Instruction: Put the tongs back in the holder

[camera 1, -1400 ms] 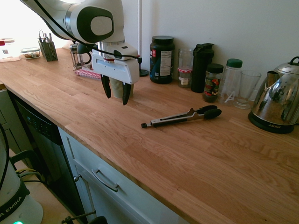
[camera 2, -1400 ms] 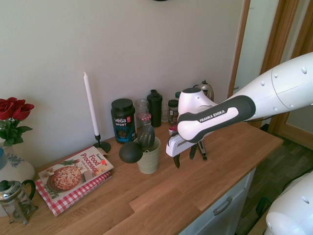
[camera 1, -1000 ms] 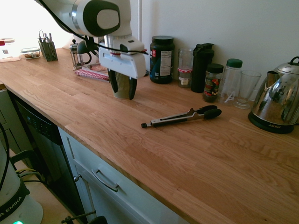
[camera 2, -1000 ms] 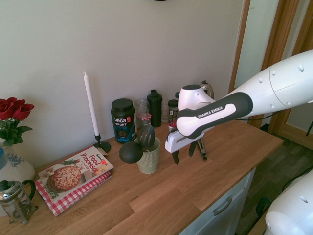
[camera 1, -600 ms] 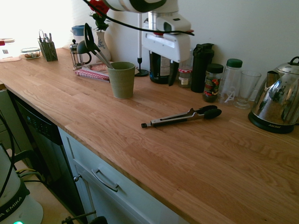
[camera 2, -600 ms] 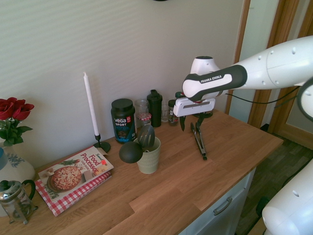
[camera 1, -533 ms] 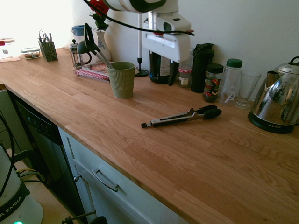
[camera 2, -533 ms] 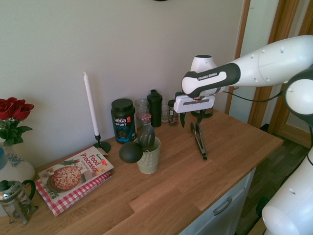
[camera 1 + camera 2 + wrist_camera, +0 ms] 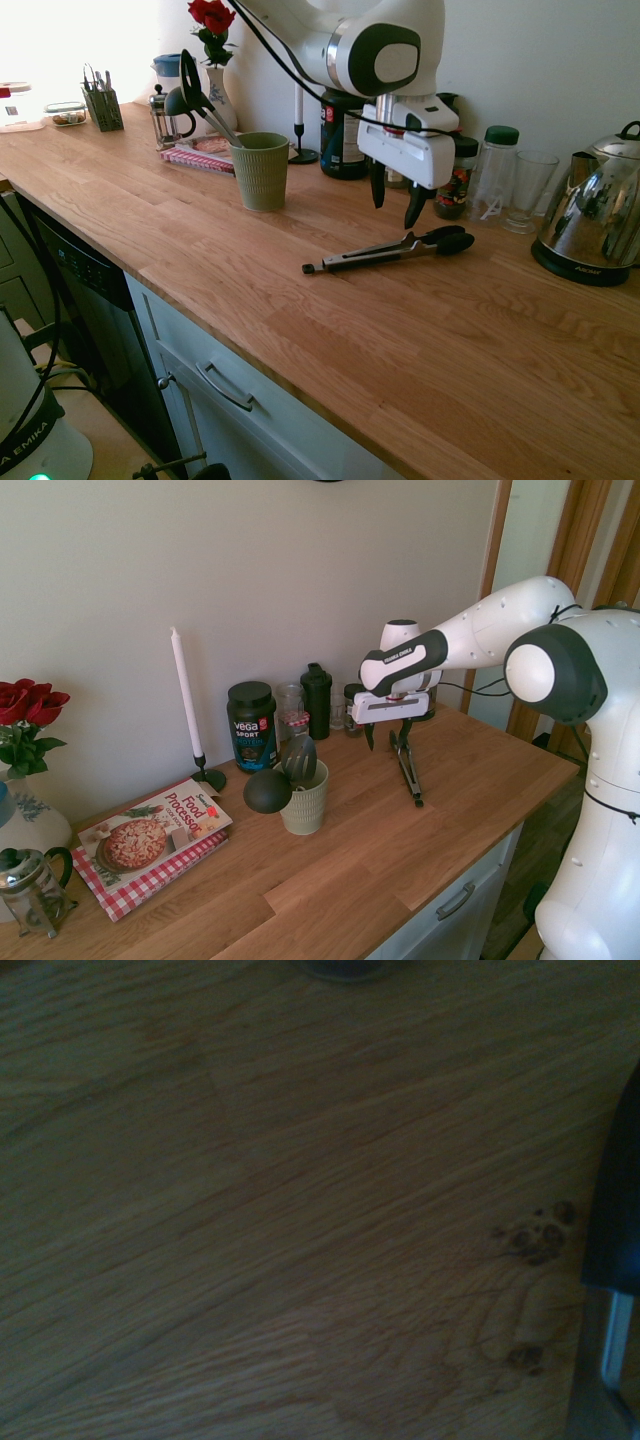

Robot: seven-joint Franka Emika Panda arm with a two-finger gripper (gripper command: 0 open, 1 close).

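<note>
Arm: the white arm (image 9: 375, 55) reaches in from the top of the first exterior view, its wrist just right of centre; in the second exterior view it comes in from the right side, bent at the elbow.
Claw: the claw (image 9: 395, 205) points down, its two dark fingers spread apart with nothing between them, hovering over the wooden surface (image 9: 330, 340).
Tongs: the tongs (image 9: 390, 252) lie flat on the surface, just right of centre in the first exterior view, black tips toward the right and the small end tab toward the left; I see them outside any cup, below the claw.
Green cup: the ribbed holder (image 9: 262, 175) stands upright, left of centre in the first exterior view; a black ladle (image 9: 268, 791) and a slotted utensil (image 9: 299, 760) lean in it.
Cutlery caddy: the dark caddy (image 9: 103, 108) sits at the upper left of that view, handles poking out of the top.
Flower vase: the pale vase (image 9: 217, 98) holds red roses (image 9: 211, 17), upper left of the same view.
Black tub: the lidded tub (image 9: 253, 727) stands left of centre in the second exterior view, by the wall.
Spice jar: the jar (image 9: 456, 180), with dark lid and colourful label, is right of the claw in the first exterior view.
</note>
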